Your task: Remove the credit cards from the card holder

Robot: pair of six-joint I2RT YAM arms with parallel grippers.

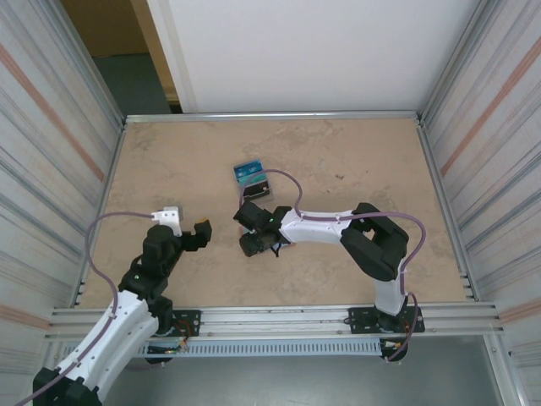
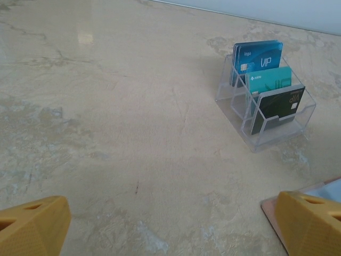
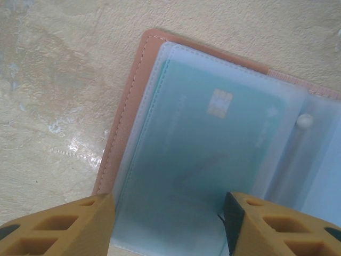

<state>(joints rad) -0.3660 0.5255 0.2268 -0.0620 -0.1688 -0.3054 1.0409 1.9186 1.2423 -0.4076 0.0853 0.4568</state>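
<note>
Card holder open; right end effector apart over its edge; left end effector apart over table.

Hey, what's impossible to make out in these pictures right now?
Right wrist view: the card holder runs off the right and bottom edges, so its card count is unclear.
Same view: a frosted sleeve blurs the print on the teal credit card.
Top view: the right gripper covers the card holder.
</note>
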